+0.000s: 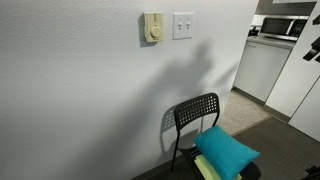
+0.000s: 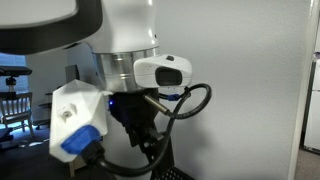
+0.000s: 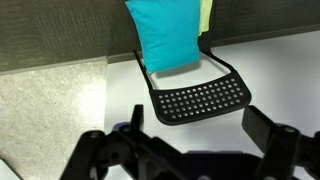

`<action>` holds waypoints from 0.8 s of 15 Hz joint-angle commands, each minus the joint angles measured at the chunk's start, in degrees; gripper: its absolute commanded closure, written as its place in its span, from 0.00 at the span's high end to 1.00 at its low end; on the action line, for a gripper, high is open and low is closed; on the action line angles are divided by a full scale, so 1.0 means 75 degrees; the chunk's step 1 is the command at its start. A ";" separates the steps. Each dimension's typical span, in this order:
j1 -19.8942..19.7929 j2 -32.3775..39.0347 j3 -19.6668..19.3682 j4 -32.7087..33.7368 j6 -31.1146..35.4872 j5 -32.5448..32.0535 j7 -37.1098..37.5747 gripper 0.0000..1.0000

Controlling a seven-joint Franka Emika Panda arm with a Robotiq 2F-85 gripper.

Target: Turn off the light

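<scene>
No lamp shows. The light switch [image 1: 183, 25] is a small white wall plate with two rockers, high on the white wall. It sits just right of a cream boxy unit with a round dial [image 1: 152, 27]. My gripper [image 3: 185, 140] is open and empty, with its two dark fingers spread at the bottom of the wrist view. That view faces the wall and a chair, and the switch is not in it. A dark part at the right edge of an exterior view [image 1: 312, 46] looks like the gripper, far from the switch. The arm's wrist [image 2: 135, 75] fills an exterior view.
A black perforated metal chair [image 1: 195, 112] stands against the wall below the switch and shows in the wrist view [image 3: 200, 98]. A teal cushion [image 1: 226, 150] lies on its seat, also in the wrist view [image 3: 165, 32]. White kitchen cabinets [image 1: 262, 68] and a microwave [image 1: 285, 28] stand at the far right.
</scene>
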 commanded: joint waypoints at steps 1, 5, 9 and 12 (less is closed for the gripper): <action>-0.0184 0.0050 0.0194 0.0017 -0.0017 0.0121 -0.0131 1.00; 0.0034 0.0228 0.0446 0.0166 0.0058 0.0060 -0.0308 1.00; 0.0487 0.0439 0.0857 0.0396 0.0008 -0.0053 -0.0882 1.00; 0.0947 0.0744 0.1161 0.0547 0.0133 -0.0121 -0.1449 1.00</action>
